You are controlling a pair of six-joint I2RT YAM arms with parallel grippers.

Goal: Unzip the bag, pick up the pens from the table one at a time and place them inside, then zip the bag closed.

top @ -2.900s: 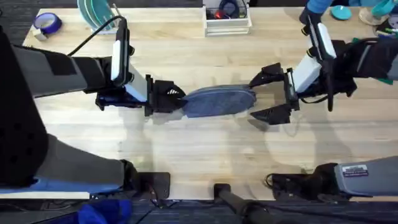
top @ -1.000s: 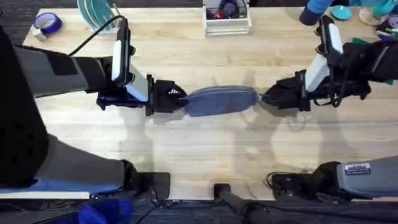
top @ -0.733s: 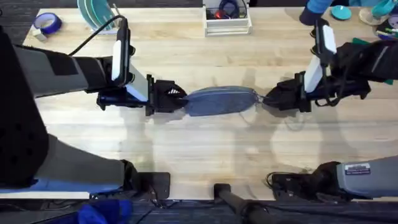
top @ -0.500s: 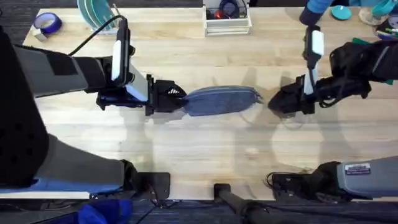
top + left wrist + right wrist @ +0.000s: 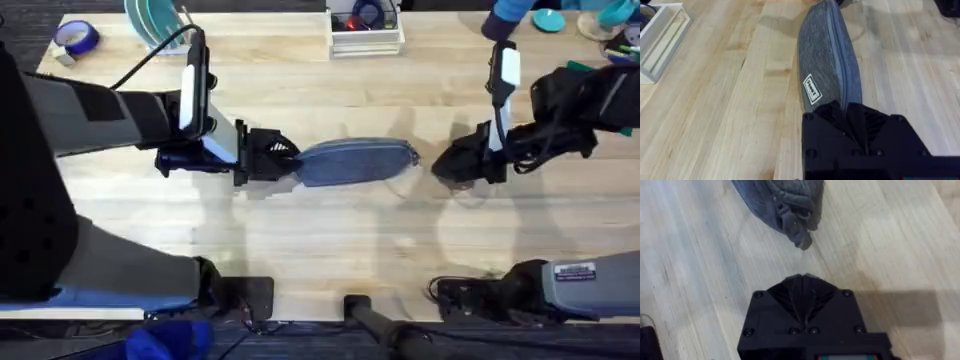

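The blue-grey bag (image 5: 355, 162) lies lengthwise across the middle of the table (image 5: 330, 250). Its zipper (image 5: 844, 60) runs along the top and looks closed. My left gripper (image 5: 287, 160) is shut on the bag's left end, and the left wrist view shows its black fingers (image 5: 840, 117) clamped over the fabric (image 5: 822, 65). My right gripper (image 5: 442, 166) is shut on nothing, a short gap to the right of the bag's right end. The zipper pull (image 5: 796, 227) hangs off that end of the bag (image 5: 775, 192), just ahead of my right gripper (image 5: 802, 277). The pens are out of view.
A white tray (image 5: 366, 35) with small items stands at the back centre; its edge also appears in the left wrist view (image 5: 660, 40). A blue tape roll (image 5: 75, 38) and teal plates (image 5: 152, 20) sit back left. Teal items (image 5: 548, 18) lie back right.
My right gripper shut at the bag's right end, tugged it slightly right, then drew back to the right, leaving a gap. The left gripper and bag stayed put.
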